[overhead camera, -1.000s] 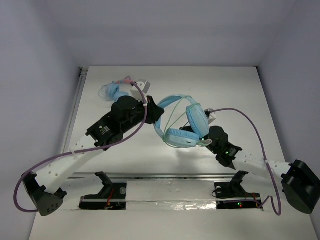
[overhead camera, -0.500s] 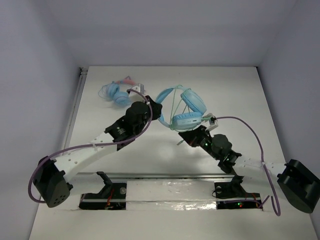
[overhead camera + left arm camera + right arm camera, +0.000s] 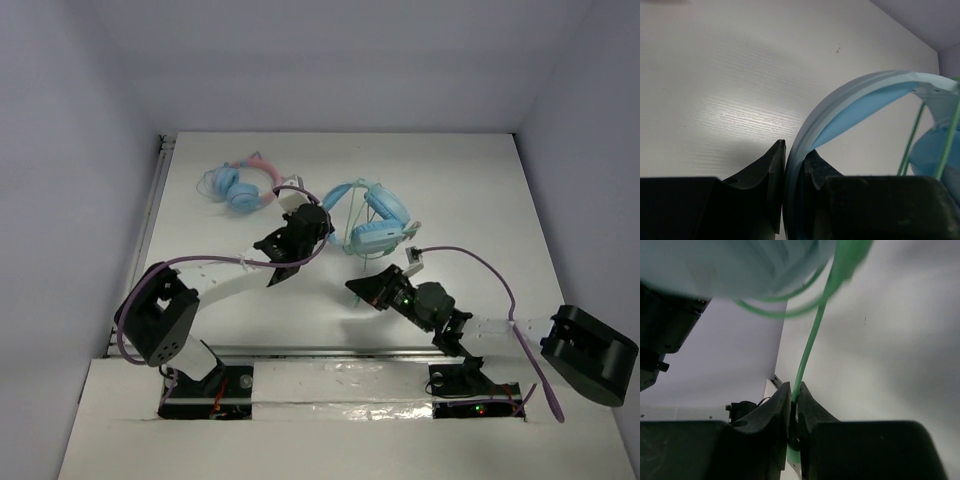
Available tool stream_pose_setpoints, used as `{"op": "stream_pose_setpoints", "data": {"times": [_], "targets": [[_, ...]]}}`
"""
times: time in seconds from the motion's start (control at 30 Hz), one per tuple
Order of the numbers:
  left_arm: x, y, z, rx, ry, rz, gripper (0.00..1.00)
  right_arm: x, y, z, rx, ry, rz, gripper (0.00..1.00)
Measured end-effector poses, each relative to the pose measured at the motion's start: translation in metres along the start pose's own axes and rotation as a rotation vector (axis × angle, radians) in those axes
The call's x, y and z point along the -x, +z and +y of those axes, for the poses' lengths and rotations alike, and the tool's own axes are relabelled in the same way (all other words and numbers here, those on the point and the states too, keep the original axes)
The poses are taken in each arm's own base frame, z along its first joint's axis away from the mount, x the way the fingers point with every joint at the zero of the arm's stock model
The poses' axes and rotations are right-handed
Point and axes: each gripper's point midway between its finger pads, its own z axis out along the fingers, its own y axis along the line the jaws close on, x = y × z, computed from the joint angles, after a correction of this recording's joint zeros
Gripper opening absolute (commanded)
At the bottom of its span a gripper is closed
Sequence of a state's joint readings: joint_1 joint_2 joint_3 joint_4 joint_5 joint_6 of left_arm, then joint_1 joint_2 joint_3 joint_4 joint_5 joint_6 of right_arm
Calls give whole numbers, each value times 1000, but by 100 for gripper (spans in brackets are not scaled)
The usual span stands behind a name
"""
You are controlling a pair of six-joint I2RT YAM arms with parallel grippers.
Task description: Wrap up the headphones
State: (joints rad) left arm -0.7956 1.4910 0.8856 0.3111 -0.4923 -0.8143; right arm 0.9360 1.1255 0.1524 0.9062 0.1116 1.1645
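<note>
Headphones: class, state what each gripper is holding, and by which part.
The left gripper is shut on the headphones, pinching the light-blue headband. The right gripper is shut on their thin green cable.

Blurred, top-cropped headphones [image 3: 740, 265]; cable [image 3: 810, 347] end hidden in right end effector [image 3: 794, 388]

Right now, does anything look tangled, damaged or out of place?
Nothing stands out. The left gripper clamps the band of the headphones; the right gripper pinches the green cable, which loops across them. The pink-eared headphones lie apart at the back.
</note>
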Motion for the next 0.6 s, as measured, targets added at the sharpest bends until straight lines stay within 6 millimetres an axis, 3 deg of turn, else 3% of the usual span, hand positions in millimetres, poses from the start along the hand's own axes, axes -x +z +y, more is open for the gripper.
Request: {"op": "stream_pose_setpoints", "data": {"times": [0.13, 0.3, 0.43, 0.6], "targets": [[0, 9, 13, 33, -22, -38, 0, -14, 1, -6, -16, 23, 39, 25], [1, 14, 46, 100, -51, -92, 0, -22, 1, -7, -18, 46, 65, 30], [-21, 11, 68, 140, -11, -54, 0, -22, 4, -14, -52, 42, 58, 30], [-56, 7, 77, 142, 51, 27, 0, -13, 15, -10, -70, 16, 17, 30]]}}
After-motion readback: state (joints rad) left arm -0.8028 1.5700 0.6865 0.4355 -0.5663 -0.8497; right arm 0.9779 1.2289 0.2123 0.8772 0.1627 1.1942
